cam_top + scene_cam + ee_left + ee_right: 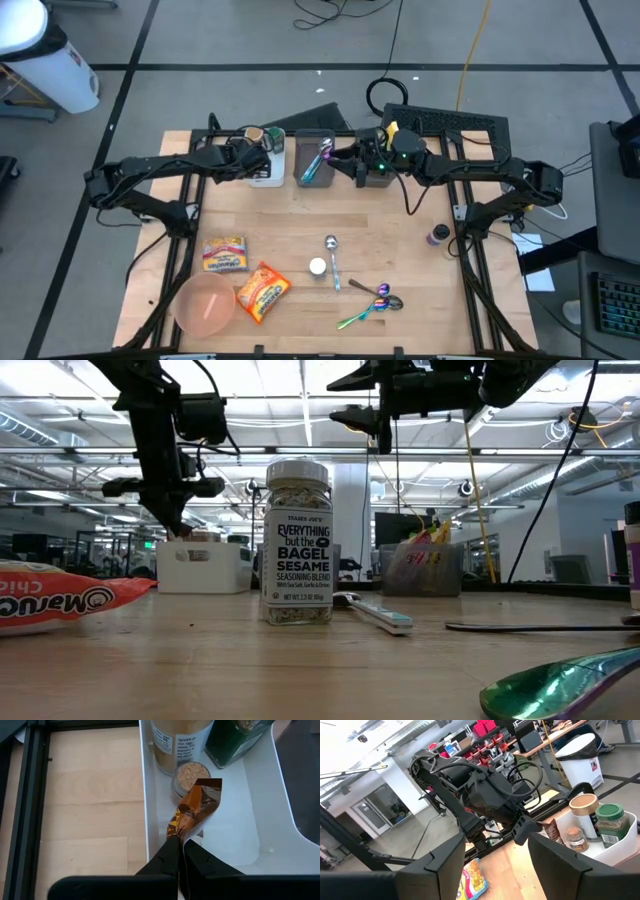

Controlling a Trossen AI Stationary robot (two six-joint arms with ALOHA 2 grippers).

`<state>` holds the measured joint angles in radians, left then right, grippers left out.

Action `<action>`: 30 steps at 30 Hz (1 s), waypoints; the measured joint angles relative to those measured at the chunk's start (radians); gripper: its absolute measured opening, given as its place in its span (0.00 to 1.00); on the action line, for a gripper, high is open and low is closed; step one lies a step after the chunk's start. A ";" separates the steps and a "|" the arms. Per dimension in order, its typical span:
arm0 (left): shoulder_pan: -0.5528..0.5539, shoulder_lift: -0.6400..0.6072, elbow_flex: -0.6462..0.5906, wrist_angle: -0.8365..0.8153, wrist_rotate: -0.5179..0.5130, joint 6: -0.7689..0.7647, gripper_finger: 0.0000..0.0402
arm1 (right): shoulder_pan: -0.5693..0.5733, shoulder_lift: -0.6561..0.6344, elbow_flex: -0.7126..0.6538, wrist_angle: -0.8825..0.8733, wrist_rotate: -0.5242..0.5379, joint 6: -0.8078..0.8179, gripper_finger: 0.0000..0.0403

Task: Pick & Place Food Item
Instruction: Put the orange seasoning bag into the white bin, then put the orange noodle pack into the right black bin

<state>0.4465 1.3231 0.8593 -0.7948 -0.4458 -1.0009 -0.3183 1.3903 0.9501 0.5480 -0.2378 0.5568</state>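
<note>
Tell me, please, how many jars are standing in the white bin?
3: a tall tan-lidded jar, a green-lidded jar beside it, and a small jar next to the tall one; more may be hidden.

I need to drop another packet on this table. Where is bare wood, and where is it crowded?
Bare wood spans the middle, between the bins at the back, white bin included, and the noodle packets. The right edge near the small purple bottle is also free. It is crowded in front: pink bowl, packets, seasoning jar, spoons.
</note>
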 joint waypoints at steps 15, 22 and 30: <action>0.006 -0.005 -0.001 -0.003 0.005 0.049 0.37 | 0.000 0.000 0.000 0.000 0.000 0.000 0.52; 0.041 -0.075 -0.001 0.029 0.061 0.116 0.46 | 0.000 0.000 0.000 0.001 0.000 0.000 0.52; 0.080 -0.240 0.000 0.147 0.346 0.371 0.47 | 0.000 0.000 0.000 0.002 0.000 0.000 0.52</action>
<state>0.5262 1.0827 0.8596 -0.6482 -0.0999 -0.6294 -0.3187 1.3907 0.9501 0.5495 -0.2379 0.5568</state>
